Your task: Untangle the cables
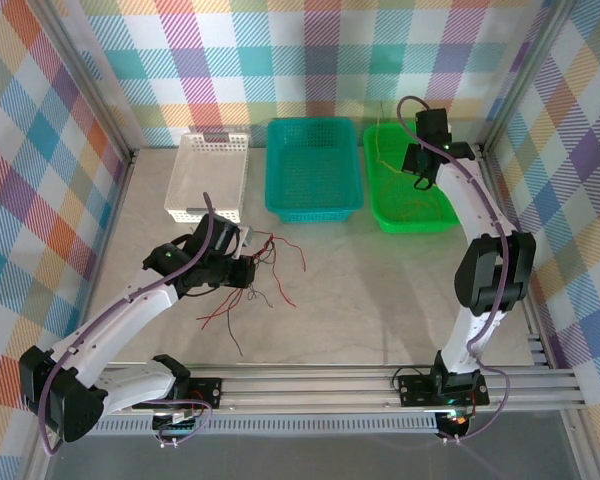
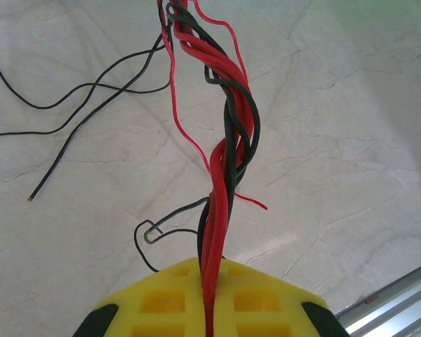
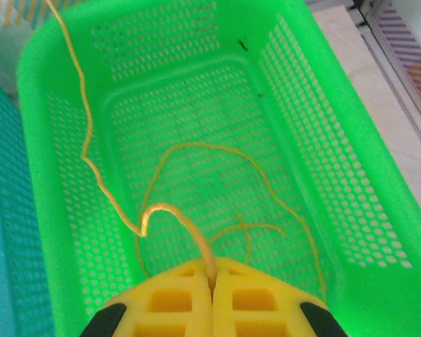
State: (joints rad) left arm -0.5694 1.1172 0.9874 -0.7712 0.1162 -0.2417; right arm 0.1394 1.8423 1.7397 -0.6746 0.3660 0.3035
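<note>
Looking down from above, we see our left gripper (image 1: 242,270) well above the table (image 1: 370,290), its pads pressed together on a twisted bundle of red and black wires (image 2: 228,140) whose loose ends trail across the marbled top. Our right gripper (image 3: 212,270) hangs over the green basket (image 3: 337,126), pinching one yellow wire (image 3: 91,158) that runs out past the far rim. More yellow strands (image 3: 266,182) lie curled on the basket floor.

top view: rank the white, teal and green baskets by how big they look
1. teal basket and green basket: they look about alike, and the right arm covers part of the green one, so I can't rank them.
2. white basket: smallest.
</note>
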